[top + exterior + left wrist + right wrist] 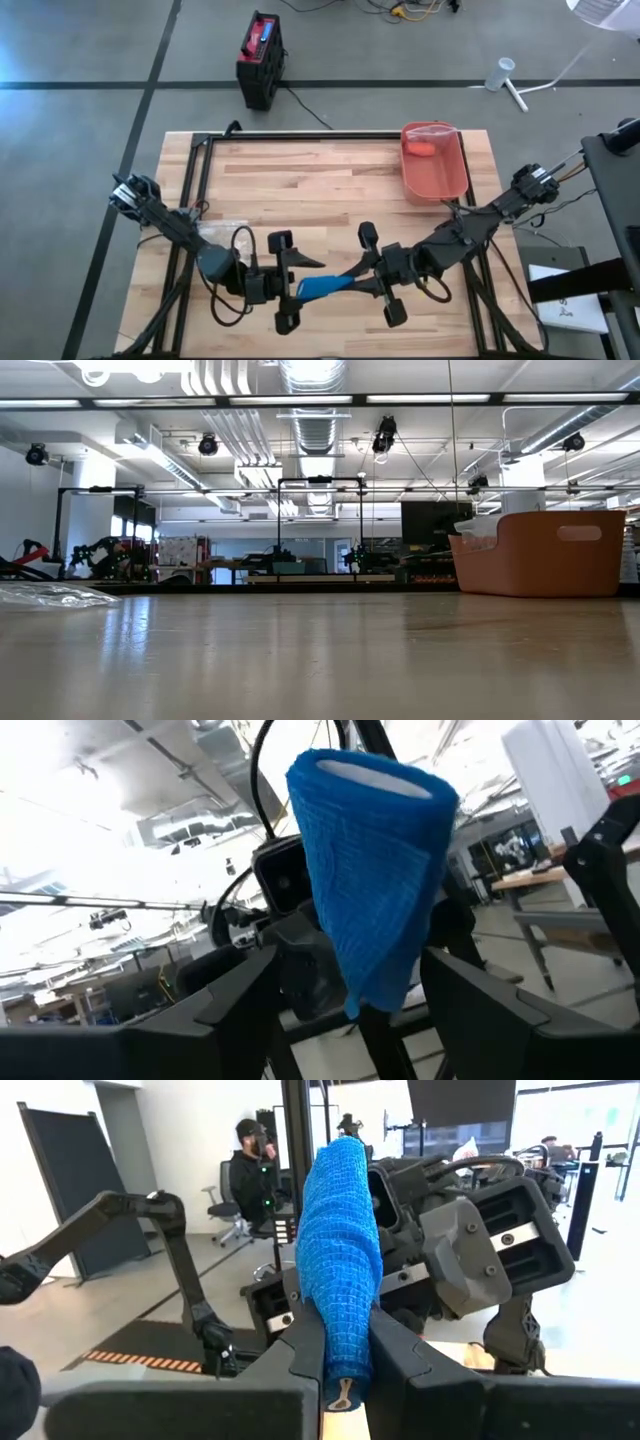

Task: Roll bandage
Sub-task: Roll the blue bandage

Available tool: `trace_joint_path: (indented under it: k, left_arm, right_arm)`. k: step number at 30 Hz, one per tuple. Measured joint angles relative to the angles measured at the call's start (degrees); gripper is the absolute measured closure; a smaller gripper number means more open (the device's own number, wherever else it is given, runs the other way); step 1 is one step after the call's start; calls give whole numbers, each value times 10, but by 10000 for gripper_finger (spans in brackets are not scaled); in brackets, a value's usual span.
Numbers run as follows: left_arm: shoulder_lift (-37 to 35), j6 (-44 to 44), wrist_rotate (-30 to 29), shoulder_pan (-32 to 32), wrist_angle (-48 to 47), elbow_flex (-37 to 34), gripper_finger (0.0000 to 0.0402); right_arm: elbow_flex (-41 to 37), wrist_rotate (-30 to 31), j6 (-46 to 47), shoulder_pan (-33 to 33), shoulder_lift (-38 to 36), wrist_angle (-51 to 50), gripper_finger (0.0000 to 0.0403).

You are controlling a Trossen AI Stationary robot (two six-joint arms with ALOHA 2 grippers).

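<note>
Wooden table (330, 190), orange bin (436, 165) far corner, right gripper (366, 280) pinching blue bandage (322, 287), left gripper (296, 290) spread.

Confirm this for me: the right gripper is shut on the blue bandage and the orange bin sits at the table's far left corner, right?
Not quite. The right gripper is shut on the blue bandage, but the orange bin sits at the table's far right corner, as the high view shows.

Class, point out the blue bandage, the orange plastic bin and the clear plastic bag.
Blue woven bandage (340, 1280): right wrist view, middle of the roll.
Orange plastic bin (452, 170): high view, right-hand wall.
Crumpled clear plastic bag (55, 595): low view, middle of the film.
</note>
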Motion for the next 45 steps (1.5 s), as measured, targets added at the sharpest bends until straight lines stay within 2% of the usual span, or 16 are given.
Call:
trace_joint_path:
  k: [8, 16, 20, 24, 33, 36, 40, 45]
  left_arm:
    - [-10, -17, 0, 0, -26, 1, 183]
    - [-10, -24, -3, 1, -44, 1, 286]
    - [-10, -23, -2, 1, -44, 1, 322]
    - [-10, -22, -2, 1, -42, 1, 329]
    - [-13, -14, -17, 3, -2, 1, 318]
    - [-13, -19, -17, 3, -4, 1, 340]
    - [-13, -42, -7, 5, -16, 1, 393]
    - [-13, -55, -1, 5, -20, 1, 400]
  right_arm:
    - [0, -3, -1, 0, 0, -3, 376]
    - [0, -12, -2, 0, 0, -2, 376]
    - [0, -12, -2, 0, 0, -5, 373]
    - [0, -12, -2, 0, 0, -8, 373]
    - [-1, -10, 0, 0, 0, -15, 373]
    - [-1, -9, -1, 0, 0, -15, 376]
    - [-1, -1, -4, -1, 0, -15, 373]
    - [-1, 8, -8, -1, 0, -15, 375]
